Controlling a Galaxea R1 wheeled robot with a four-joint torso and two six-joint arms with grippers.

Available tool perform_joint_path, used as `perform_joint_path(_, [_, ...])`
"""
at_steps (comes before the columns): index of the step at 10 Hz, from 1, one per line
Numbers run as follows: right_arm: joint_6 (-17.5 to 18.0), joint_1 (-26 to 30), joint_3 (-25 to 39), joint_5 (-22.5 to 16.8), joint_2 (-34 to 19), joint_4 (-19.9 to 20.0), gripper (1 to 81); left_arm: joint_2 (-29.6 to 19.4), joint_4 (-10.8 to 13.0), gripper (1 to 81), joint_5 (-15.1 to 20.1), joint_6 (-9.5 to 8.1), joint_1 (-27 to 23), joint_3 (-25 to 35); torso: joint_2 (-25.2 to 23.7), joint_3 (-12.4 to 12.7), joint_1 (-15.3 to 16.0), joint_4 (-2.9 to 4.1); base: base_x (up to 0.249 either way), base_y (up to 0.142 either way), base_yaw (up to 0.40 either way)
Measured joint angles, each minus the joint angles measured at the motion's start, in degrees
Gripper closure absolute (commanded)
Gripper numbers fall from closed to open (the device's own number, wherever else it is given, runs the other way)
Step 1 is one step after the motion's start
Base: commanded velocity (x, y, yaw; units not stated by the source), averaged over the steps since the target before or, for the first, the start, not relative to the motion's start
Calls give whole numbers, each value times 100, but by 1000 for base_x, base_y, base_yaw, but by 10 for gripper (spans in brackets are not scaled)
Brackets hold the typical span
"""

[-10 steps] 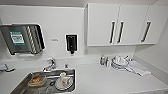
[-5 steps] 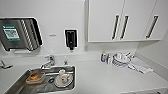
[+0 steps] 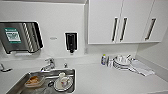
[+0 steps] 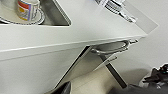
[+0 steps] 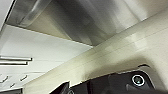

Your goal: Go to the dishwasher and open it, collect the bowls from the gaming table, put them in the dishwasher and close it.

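At a kitchenette counter (image 3: 105, 77), the robot is facing the wall with the dishwasher (image 5: 82, 20) lying low in front of it, tucked under the worktop to the right of the sink (image 3: 71, 72). The brushed steel front is standing upright and looking out into the room, toward the robot. Its curved bar handle (image 4: 112, 48) is sitting just beneath the counter edge, its long axis running level along that edge. The right arm looks the nearer one, with the steel front looming close over its wrist camera, while the left arm is looking across and down at the handle from one side. Whether either gripper is open or closed cannot be told. Any pull would likely have to come outward and down from that handle.
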Motion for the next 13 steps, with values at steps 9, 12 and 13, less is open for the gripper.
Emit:
perform_joint_path(9, [289, 144, 24, -6, -94, 0, 10, 166, 41, 10, 339, -2, -378, 13, -1478, -996, 946, 0, 0, 0, 0])
perform_joint_path(12, [375, 151, 39, -11, -116, 2, 10, 166, 30, 10, 572, -5, -690, 219, -2068, -999, 1318, 0, 0, 0, 0])
perform_joint_path(13, [374, 154, 41, -12, -113, 2, 10, 179, 30, 10, 650, -2, -701, 269, -2149, -999, 1368, 0, 0, 0, 0])
